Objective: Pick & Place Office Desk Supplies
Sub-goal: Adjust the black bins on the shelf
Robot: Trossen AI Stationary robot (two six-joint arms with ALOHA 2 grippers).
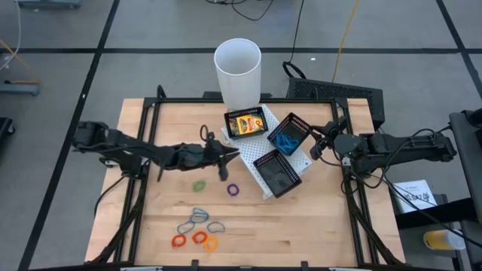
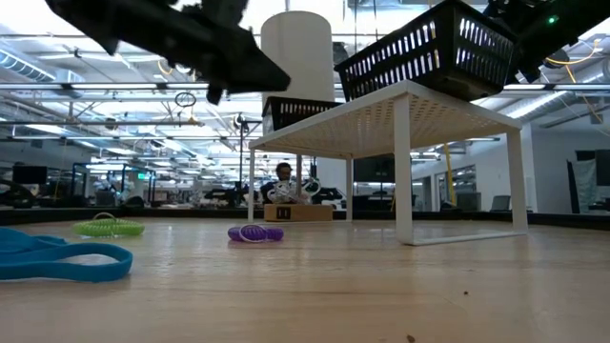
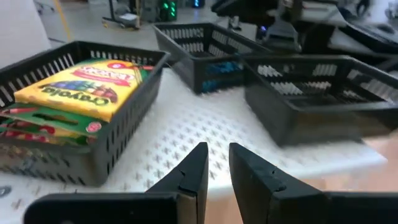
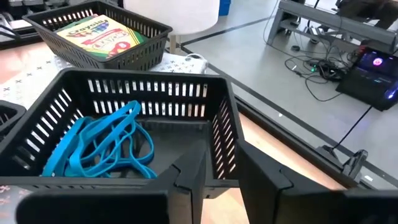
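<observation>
From above, a white perforated stand [image 1: 265,162] was seen on the wooden table [image 1: 316,226], bearing three black mesh baskets: the one nearest the tall white cup [image 1: 238,71] held the crayon boxes [image 1: 246,123], the middle basket [image 1: 290,134] held blue rubber bands [image 1: 285,140], and the third basket [image 1: 277,172] looked empty. The left gripper [image 1: 224,156] was placed just beside the stand's edge, with nothing held; the right gripper [image 1: 316,143] was placed at the middle basket's far side. Loose bands were scattered away from the stand: a green loop [image 1: 199,185], a purple loop [image 1: 233,190], and a cluster of grey-blue, red and orange loops [image 1: 197,229]. At table height, the green loop [image 2: 109,227] and purple loop [image 2: 254,232] were seen lying to the left of the stand [image 2: 400,110]. Through the left wrist camera, the left gripper [image 3: 215,163] was shown with its fingers slightly parted and empty, before the stand, the crayon boxes [image 3: 81,87] beyond. Through the right wrist camera, the right gripper [image 4: 217,171] was shown narrowly parted at the middle basket's wall [image 4: 186,93]; whether the wall was gripped cannot be told.
</observation>
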